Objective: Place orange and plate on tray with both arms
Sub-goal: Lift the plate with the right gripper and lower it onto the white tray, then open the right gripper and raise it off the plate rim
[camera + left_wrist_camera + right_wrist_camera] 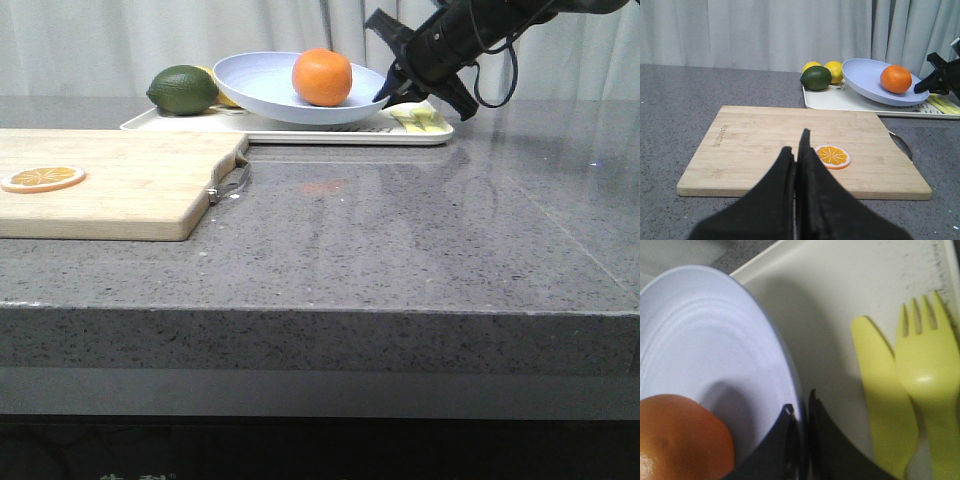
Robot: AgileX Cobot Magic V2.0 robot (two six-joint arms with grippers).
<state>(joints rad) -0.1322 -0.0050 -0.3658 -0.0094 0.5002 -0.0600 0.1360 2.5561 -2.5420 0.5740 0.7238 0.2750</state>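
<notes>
Plate (262, 85) sits tilted over the tray (300, 130), its right rim pinched between the fingers of your right gripper (392, 88), which reaches in from the upper right of the front view. In the right wrist view you can see the two dark fingers (775, 450) closed on the pale blue rim, one inside the dish and one outside. The orange (322, 76) rests inside the plate, toward its right side and close to the pinched edge. The tray lies at the far side of the grey counter (400, 230); you can see a yellow plastic knife (885, 405) and fork (927, 380) lying side by side on its bare right part, just beside the plate rim. At the tray's left end a dark green lime (182, 89) sits next to the plate, with two yellow lemons (834, 71) behind it in the left wrist view.

Your left gripper (798, 160) is pressed together with nothing between the fingers, above the near edge of the wooden cutting board (120, 180). A thin orange slice (832, 156) lies flat on that board, just beside the fingertips in the left wrist view. The board is well apart from the plate and orange
</notes>
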